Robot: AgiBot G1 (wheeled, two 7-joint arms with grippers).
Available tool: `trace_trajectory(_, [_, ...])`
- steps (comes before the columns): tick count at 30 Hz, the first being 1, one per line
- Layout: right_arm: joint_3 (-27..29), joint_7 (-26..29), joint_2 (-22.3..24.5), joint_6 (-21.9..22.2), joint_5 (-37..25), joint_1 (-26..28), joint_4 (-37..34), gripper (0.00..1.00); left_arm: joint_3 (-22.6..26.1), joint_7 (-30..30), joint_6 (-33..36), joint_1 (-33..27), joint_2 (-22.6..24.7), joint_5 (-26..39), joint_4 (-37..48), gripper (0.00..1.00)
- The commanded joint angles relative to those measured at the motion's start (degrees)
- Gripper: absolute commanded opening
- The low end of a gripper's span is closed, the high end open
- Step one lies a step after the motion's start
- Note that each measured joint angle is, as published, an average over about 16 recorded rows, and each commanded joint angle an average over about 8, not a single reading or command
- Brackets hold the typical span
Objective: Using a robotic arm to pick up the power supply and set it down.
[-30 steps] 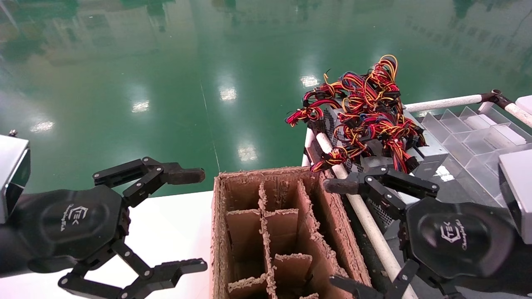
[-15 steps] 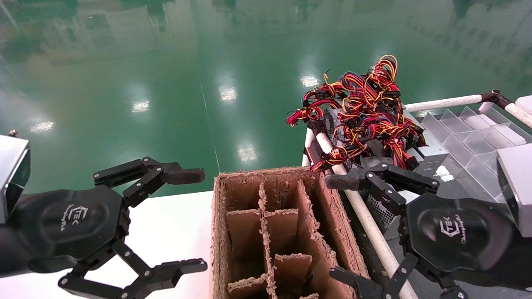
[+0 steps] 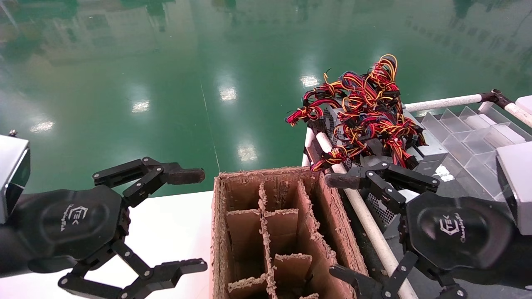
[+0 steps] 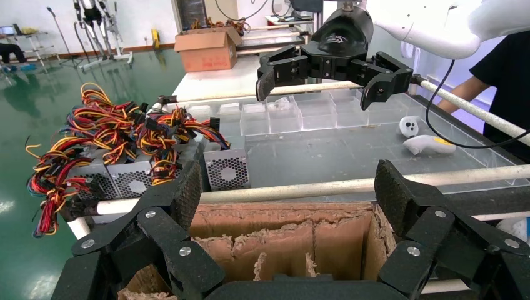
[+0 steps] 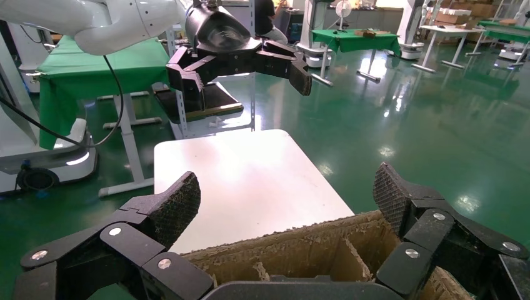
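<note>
The power supply (image 3: 430, 150) is a grey metal box under a tangle of red, yellow and black wires (image 3: 363, 112) in the cart at right; its honeycomb vent face (image 4: 226, 169) shows in the left wrist view. My right gripper (image 3: 338, 228) hangs open just in front of that pile, over the gap between carton and cart, holding nothing. It also shows in the left wrist view as the right gripper (image 4: 325, 65) and in its own view as the right gripper (image 5: 287, 200). My left gripper (image 3: 195, 220) stands open and empty over the white table, left of the carton.
A brown cardboard carton (image 3: 266, 172) with dividers stands between the grippers. A white rail (image 3: 365, 220) edges the cart. A clear divided tray (image 3: 469, 128) lies to the right of the power supplies. The white table (image 3: 166, 224) lies under the left arm. A person (image 4: 500, 81) stands beyond the cart.
My right gripper has stayed in place, still open. The left gripper and the power supplies have not moved.
</note>
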Motion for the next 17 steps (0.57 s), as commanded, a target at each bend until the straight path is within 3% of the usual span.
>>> trace_trajectory(1, [0.0, 0.0, 0.0, 0.0, 0.0, 0.0, 0.0, 1.00, 0.0, 0.0, 0.0, 0.0, 0.0, 0.0, 0.0, 1.00])
trace_trajectory(17, [-0.1, 0.0, 0.1, 0.1, 0.0, 0.1, 0.0, 1.00, 0.0, 0.0, 0.0, 0.0, 0.0, 0.0, 0.0, 1.00])
